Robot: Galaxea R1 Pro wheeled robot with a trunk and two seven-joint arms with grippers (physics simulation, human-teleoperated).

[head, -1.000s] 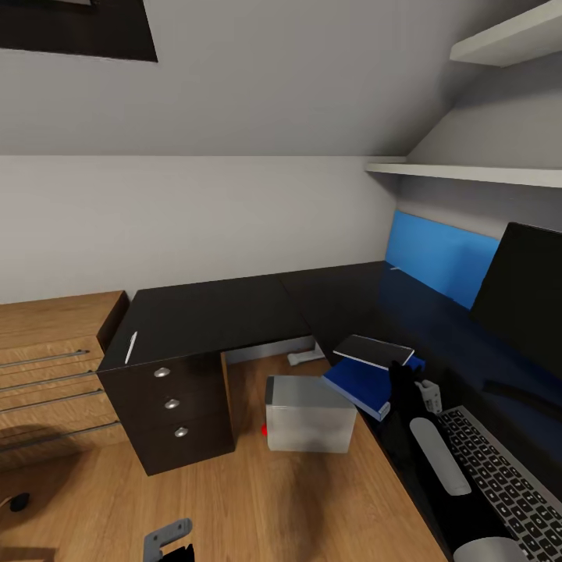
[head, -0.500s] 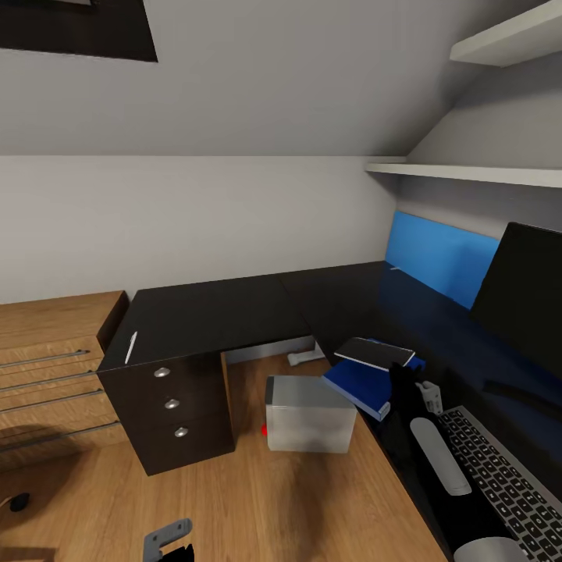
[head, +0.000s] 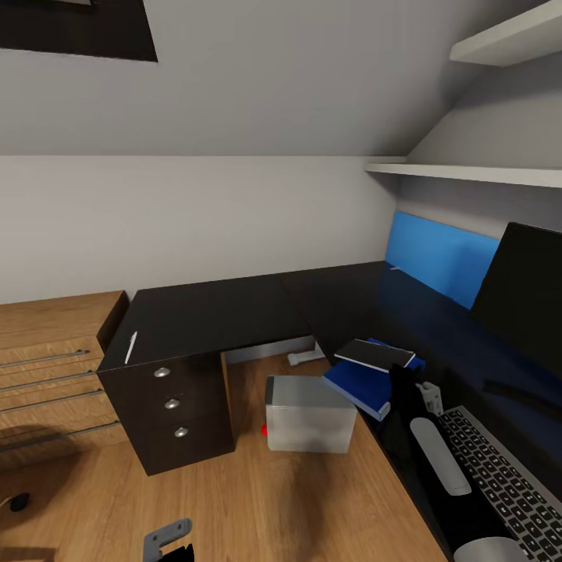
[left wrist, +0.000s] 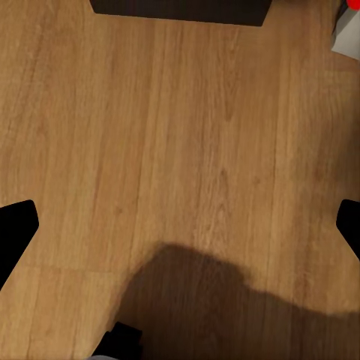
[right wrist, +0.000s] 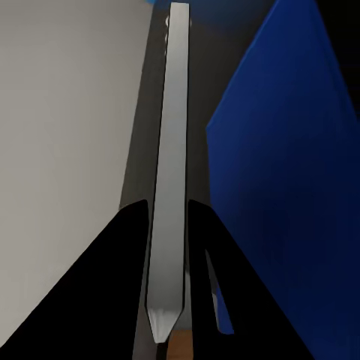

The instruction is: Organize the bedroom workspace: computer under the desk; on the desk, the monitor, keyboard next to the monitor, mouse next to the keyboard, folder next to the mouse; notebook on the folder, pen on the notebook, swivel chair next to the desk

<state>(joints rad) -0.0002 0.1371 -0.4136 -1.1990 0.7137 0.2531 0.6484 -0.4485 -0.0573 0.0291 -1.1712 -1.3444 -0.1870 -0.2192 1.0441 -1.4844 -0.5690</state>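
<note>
Right gripper (right wrist: 169,225) clamped on the thin notebook (head: 375,353), held just above the blue folder (head: 361,384) at the desk (head: 343,300) edge, keyboard (head: 503,476) beside the folder, left gripper (left wrist: 180,225) spread open over wood floor (left wrist: 187,150), grey computer (head: 308,414) on the floor by the desk.

black desk (head: 343,300) carries keyboard (head: 507,484), monitor (head: 523,300), blue folder (head: 361,384); computer (head: 308,414) on wood floor (head: 257,499).
</note>
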